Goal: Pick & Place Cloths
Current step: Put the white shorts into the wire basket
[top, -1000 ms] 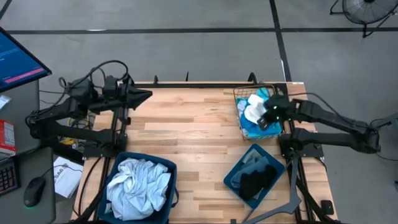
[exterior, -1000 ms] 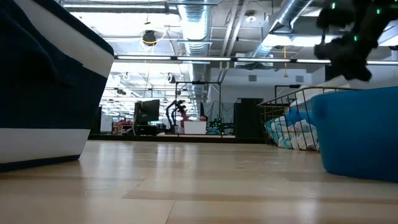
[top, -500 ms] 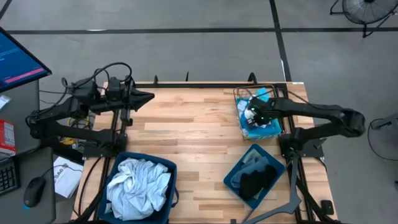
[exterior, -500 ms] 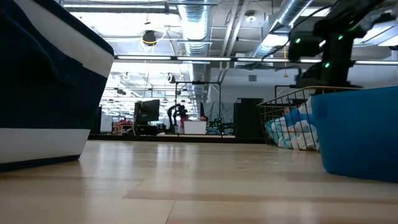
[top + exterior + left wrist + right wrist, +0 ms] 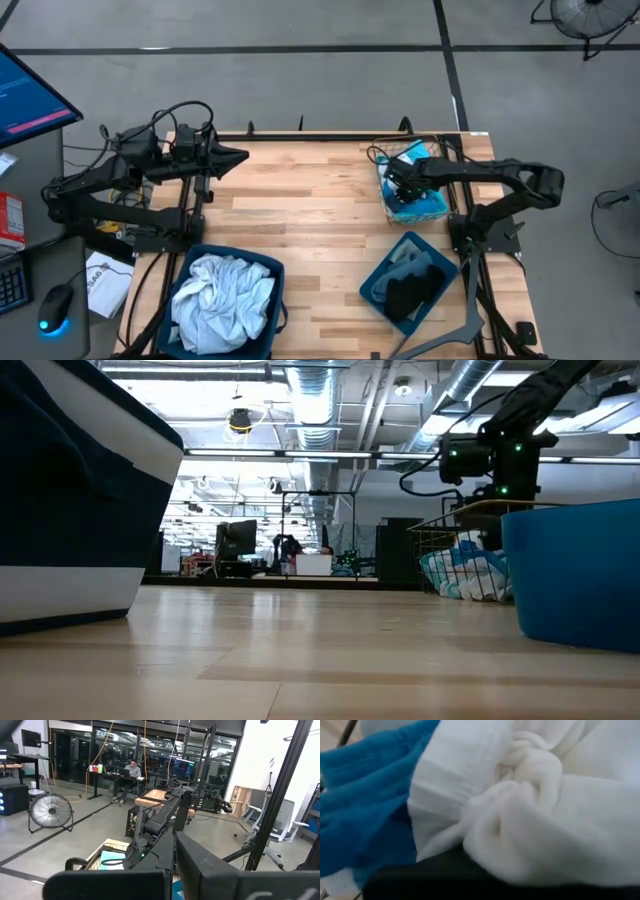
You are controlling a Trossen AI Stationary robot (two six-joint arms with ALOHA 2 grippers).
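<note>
A brown wire basket (image 5: 441, 146) at the table's far right holds turquoise, blue and white cloths (image 5: 428, 205). My right gripper (image 5: 402, 180) is down in the basket, right up against a white cloth (image 5: 530, 795) that lies beside a bright blue cloth (image 5: 365, 805). In the low view the gripper's fingers are below the basket rim (image 5: 440, 530). My left gripper (image 5: 238, 154) is shut and empty, held above the table's far left, pointing toward the right edge.
A dark-teal bin (image 5: 262, 262) at the near left holds white and pale cloths. A blue bin (image 5: 375, 280) at the near right holds black and grey cloths. Bare wood lies between the bins and the basket. A monitor, a mouse and papers are off the table's left side.
My right gripper has gone toward the table's left edge and down into the wire basket, onto the white cloth, which it now covers in the high view. The arm's elbow has folded back toward the table.
</note>
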